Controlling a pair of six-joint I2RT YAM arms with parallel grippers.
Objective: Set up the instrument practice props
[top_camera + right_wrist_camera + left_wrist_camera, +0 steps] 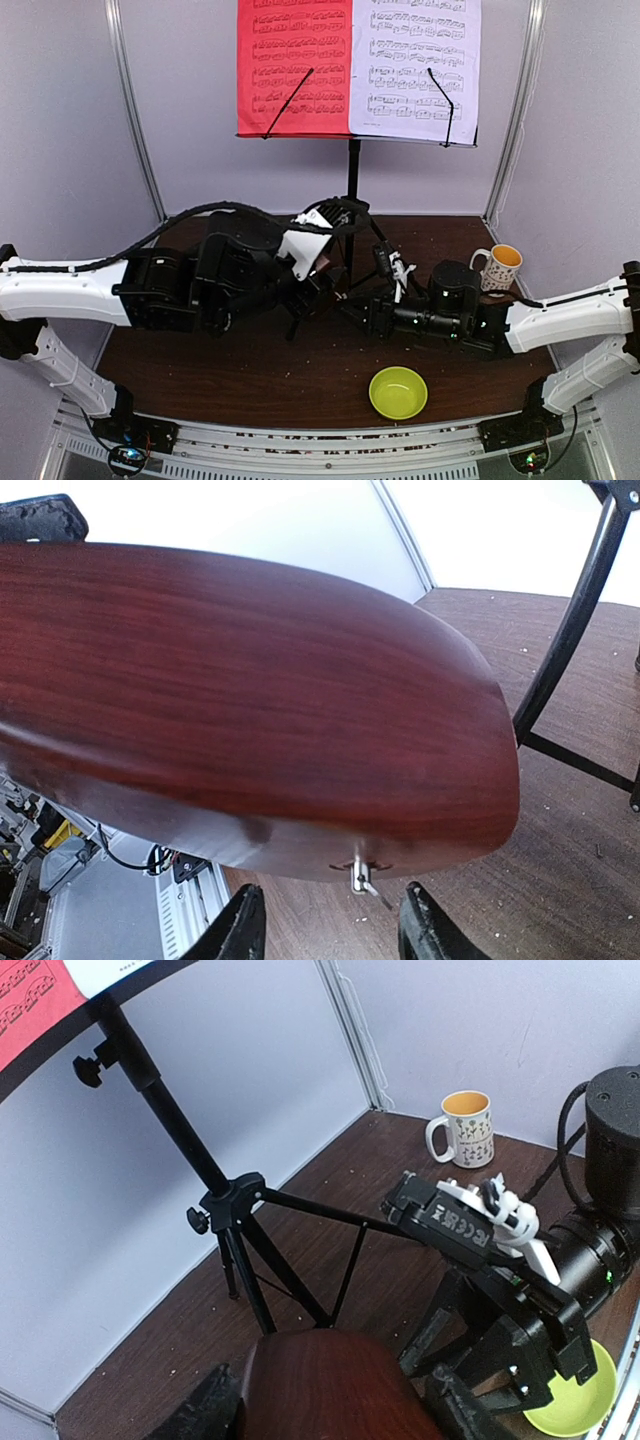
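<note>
Left gripper (312, 285) clamped on brown metronome (322, 266), mid-frame in top view, just left of the stand pole. Same metronome filling bottom centre of left wrist view, one dark finger (200, 1412) on each side of it. Right gripper (352, 305) just right of the metronome, jaws wide apart, nothing held. In right wrist view, both fingertips (245, 910) at bottom edge, glossy wood body across upper left, small metal key (362, 876) on its lower edge, above the gap between the tips; contact not clear. Music stand (352, 190) upright at back centre, tripod legs (300, 1205) spread on table (200, 370) just behind both grippers. Red sheet (295, 65) left and white sheet (415, 60) right, side by side on the stand desk at top of frame, each under a thin black retaining arm. Patterned mug (497, 268) at right, near back wall. Yellow-green bowl (398, 392) at bottom centre near front edge, apart from both grippers.
</note>
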